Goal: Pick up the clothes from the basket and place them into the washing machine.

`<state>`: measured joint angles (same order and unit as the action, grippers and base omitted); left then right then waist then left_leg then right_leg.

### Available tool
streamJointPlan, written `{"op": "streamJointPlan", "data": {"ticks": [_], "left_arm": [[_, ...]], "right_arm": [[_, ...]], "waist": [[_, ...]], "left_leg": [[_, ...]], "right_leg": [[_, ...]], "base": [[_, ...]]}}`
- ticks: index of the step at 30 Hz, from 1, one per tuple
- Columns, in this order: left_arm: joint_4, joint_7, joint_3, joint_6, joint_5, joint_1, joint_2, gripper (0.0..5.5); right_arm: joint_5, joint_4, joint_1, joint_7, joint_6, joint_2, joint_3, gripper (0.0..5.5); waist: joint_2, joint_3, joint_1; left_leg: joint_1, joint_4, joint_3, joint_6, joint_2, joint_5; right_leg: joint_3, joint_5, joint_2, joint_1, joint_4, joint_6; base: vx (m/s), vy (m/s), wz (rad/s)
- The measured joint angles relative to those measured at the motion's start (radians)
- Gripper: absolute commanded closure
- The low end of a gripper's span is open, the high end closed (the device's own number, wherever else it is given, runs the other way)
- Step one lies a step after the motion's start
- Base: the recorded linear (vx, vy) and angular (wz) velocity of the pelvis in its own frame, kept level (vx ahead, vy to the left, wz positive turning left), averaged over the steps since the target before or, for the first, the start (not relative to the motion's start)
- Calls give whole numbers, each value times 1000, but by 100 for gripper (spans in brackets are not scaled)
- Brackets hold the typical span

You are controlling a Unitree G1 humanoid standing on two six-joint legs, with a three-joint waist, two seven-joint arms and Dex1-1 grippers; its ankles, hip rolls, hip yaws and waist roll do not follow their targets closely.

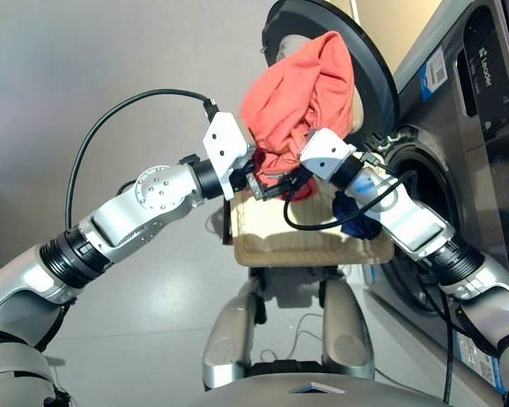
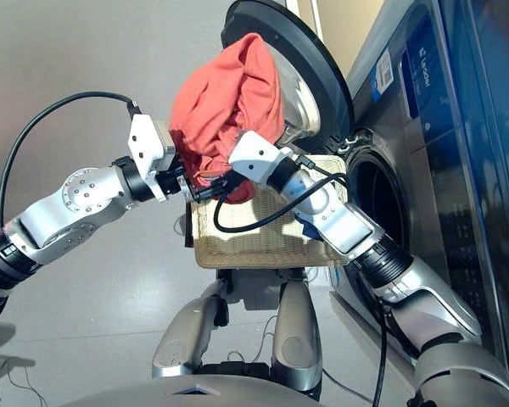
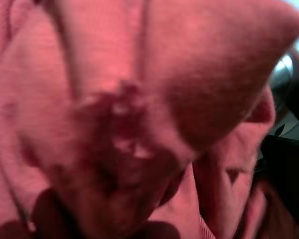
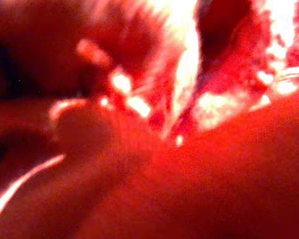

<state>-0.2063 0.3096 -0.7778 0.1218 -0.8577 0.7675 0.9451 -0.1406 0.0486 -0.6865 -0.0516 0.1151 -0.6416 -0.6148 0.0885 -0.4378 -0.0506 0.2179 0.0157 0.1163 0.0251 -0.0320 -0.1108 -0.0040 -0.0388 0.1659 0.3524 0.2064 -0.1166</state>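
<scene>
Both eye views are bright and evenly lit, with soft shadows on the grey floor [image 1: 153, 322] under the basket [image 1: 314, 242]. Pale sheen lies on the washer [image 2: 424, 170] front and the door [image 2: 301, 102] glass. Straight edges bow slightly toward the frame borders. Both wrist views are blurred and out of focus, filled by the orange-red cloth [image 3: 139, 114]; in the right one it glows saturated red with blown-out white patches.

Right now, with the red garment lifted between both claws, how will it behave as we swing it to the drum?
Likely floppy: the red garment bunches in loose folds above both claws. Probably light, since it holds up as a puffed heap. Hanging edges could snag on the door.
</scene>
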Motion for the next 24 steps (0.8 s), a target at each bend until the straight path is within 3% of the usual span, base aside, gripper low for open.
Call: {"op": "streamJointPlan", "data": {"ticks": [9, 15, 18, 21, 24], "left_arm": [[-2, 1, 18, 5, 0, -47, -2, 0], [-2, -1, 36, 5, 7, -104, -29, 0], [-2, -3, 40, 9, 22, -132, -56, 0], [-1, -10, 59, 27, 28, -157, -102, 0], [4, -25, 115, 48, 57, -221, -148, 0]], "right_arm": [[32, -6, 30, 57, 6, 44, 11, 550], [66, -19, 71, 111, 68, 86, 59, 550], [86, -91, 86, 162, 112, 126, 86, 550], [98, -168, 104, 213, 130, 150, 113, 550], [106, -265, 123, 258, 162, 186, 141, 550]], "waist": [[11, 9, 2], [25, 21, 5], [35, 42, 8], [50, 55, 28], [52, 70, 34]], "left_leg": [[0, 0, -1, 0, 0, 0], [3, 0, -5, 0, 0, 0], [9, 0, -12, -1, 0, -1], [11, 0, -16, -1, 1, -2], [12, 0, -23, -1, 1, -2]], "right_leg": [[-3, 0, 0, 0, 0, 0], [-7, 1, 2, 0, 0, 0], [-16, 1, 3, 0, -2, -1], [-20, 1, 3, 0, -3, -1], [-26, 3, 4, -3, -3, 0]], "base": [[0, 0, 0], [0, 0, 0], [0, 0, 0], [0, 0, 0], [0, 0, 0]]}}
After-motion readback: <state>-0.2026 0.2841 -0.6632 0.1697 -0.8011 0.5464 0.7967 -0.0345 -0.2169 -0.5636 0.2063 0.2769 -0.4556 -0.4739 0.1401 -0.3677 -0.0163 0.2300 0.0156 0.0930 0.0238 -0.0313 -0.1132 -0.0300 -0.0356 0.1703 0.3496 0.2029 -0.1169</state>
